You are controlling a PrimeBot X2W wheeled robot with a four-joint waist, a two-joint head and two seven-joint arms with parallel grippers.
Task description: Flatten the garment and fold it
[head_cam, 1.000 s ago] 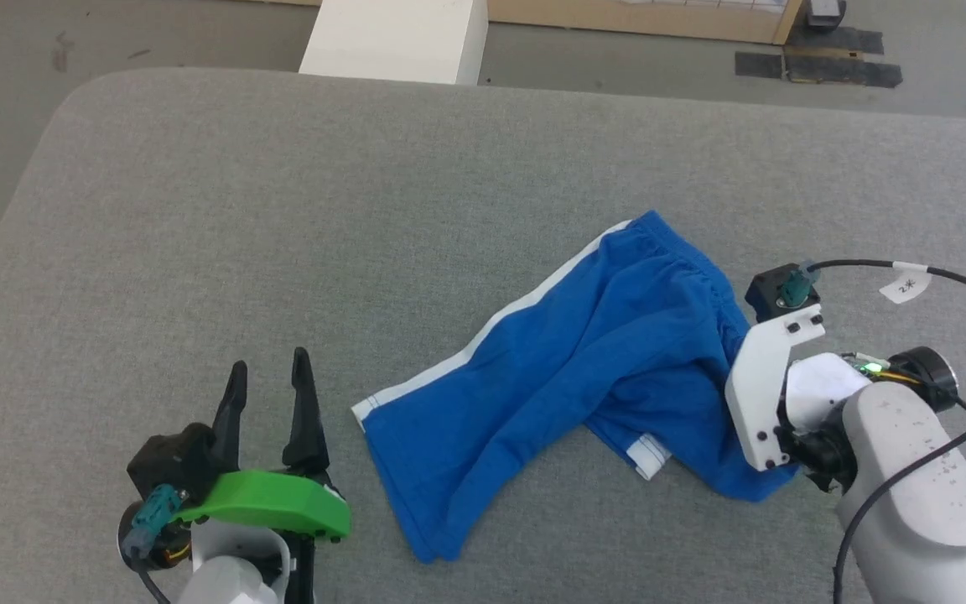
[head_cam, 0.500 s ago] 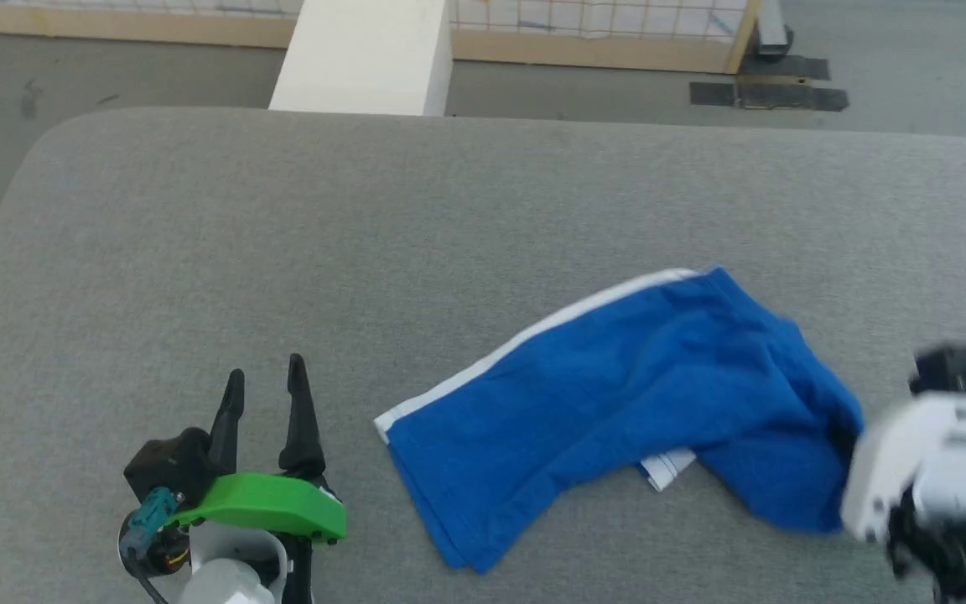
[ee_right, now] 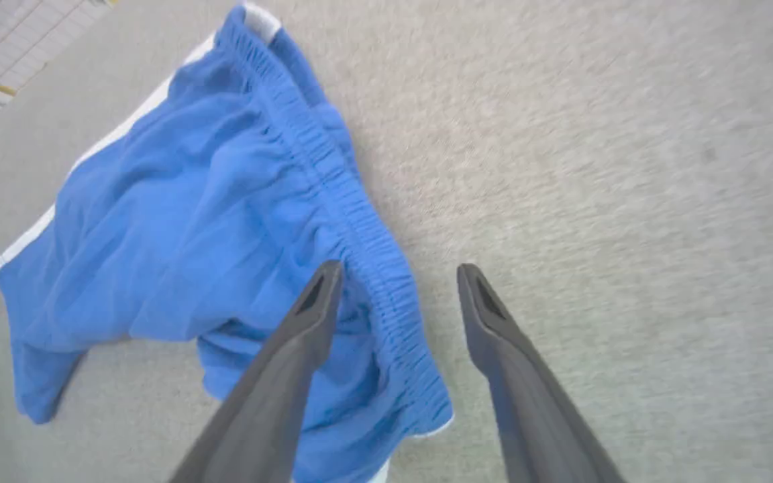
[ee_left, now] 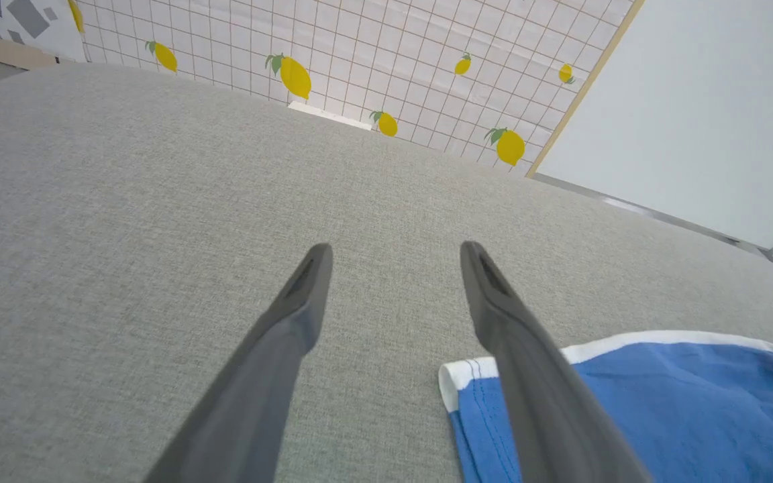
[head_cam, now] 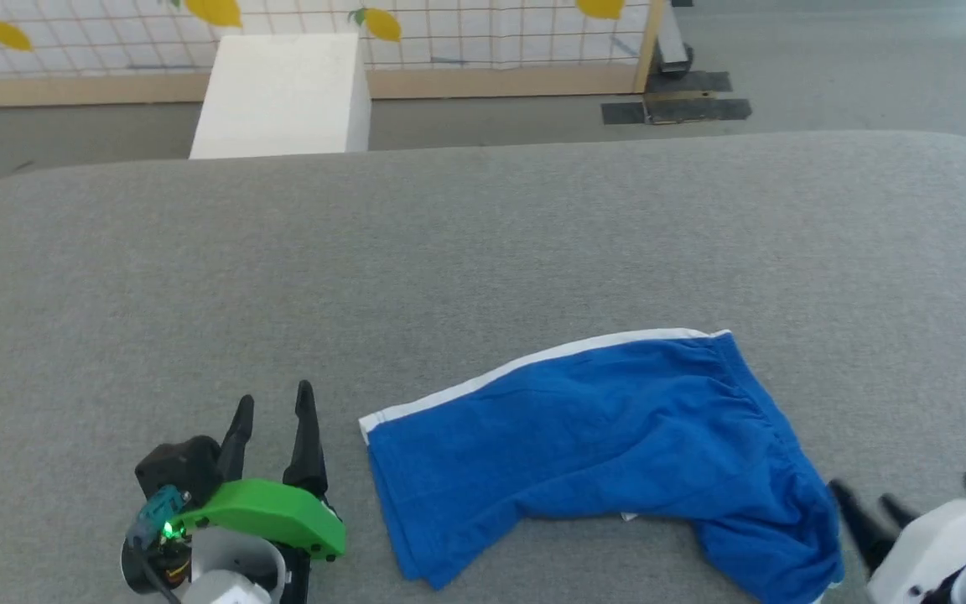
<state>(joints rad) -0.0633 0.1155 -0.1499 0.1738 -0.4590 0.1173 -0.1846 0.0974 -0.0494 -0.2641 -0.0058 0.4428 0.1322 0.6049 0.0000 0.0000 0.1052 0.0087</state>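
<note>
The garment (head_cam: 609,453) is a pair of royal blue shorts with a white side stripe, lying spread on the grey padded table (head_cam: 483,252). Its gathered waistband (ee_right: 353,228) points toward the right, and a leg hem (ee_left: 467,382) toward the left. My left gripper (head_cam: 275,401) stands open just left of that hem, with nothing between its fingers (ee_left: 394,251). My right gripper (head_cam: 862,495) is open at the waistband end. In the right wrist view its left finger overlaps the blue cloth (ee_right: 225,221) and the waistband's edge lies between the fingertips (ee_right: 400,272), ungripped.
A white box (head_cam: 282,96) stands on the floor beyond the table's far edge, before a gridded wall with lemon prints (head_cam: 382,25). Black tape patches (head_cam: 676,109) mark the floor. Bare grey table stretches behind and to the left of the shorts.
The head camera has tilted up. My right gripper dragged the waistband end rightward and nearer, then opened and drew back. The shorts now lie flatter. The left gripper shifted a little, level.
</note>
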